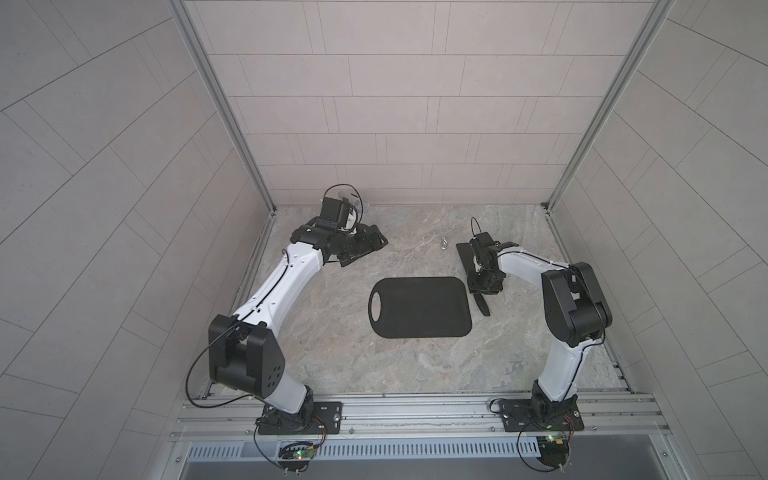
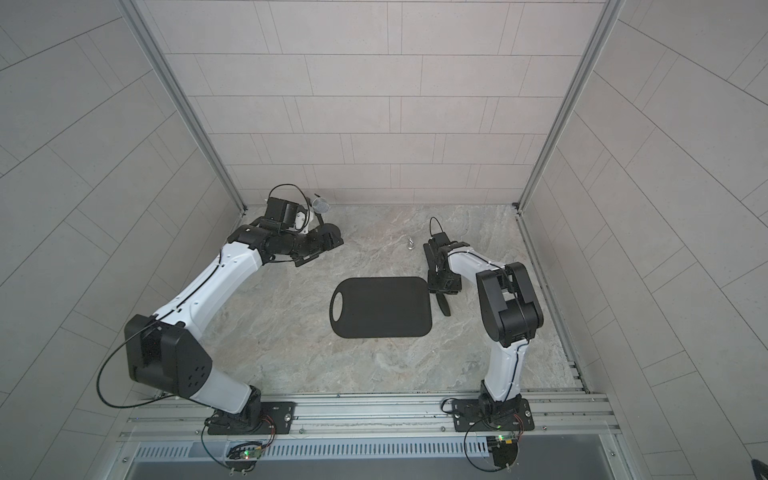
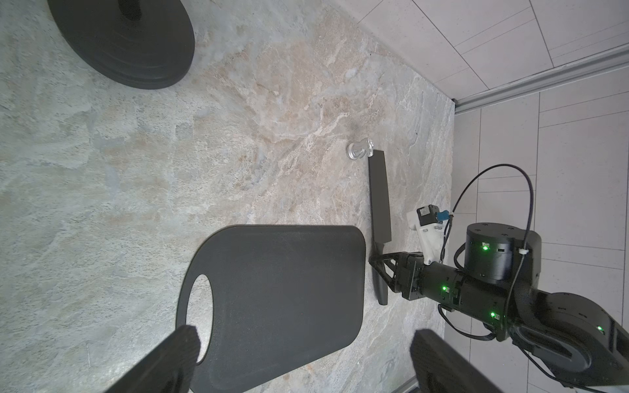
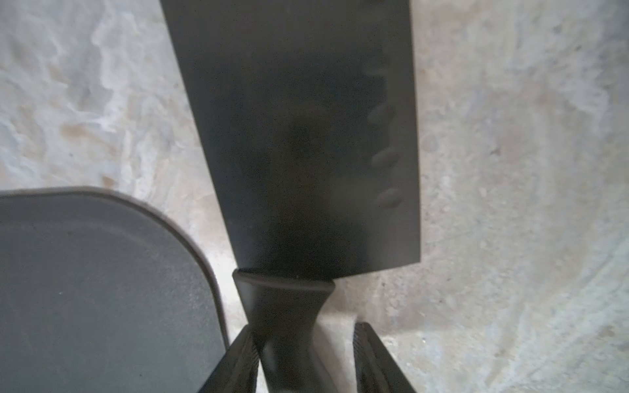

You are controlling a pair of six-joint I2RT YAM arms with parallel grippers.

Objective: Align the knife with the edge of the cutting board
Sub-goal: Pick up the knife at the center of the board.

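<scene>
Beside the cutting board [image 1: 419, 307], right gripper [image 4: 305, 335] straddles the knife [image 4: 306, 136].

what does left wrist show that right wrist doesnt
Only left wrist: most of the cutting board with its handle hole, a round black stand base, a small silver metal piece, the open left gripper. Only right wrist: dimples along the knife blade, a gap between one finger and the handle. Both: right gripper at the knife handle, beside the board's corner.

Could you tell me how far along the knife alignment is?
Done: the right gripper straddles the handle of the knife, beside the cutting board. In hand: the grip; one finger stands apart from the handle. Remaining: squaring the knife, which juts past the board's corner.
</scene>
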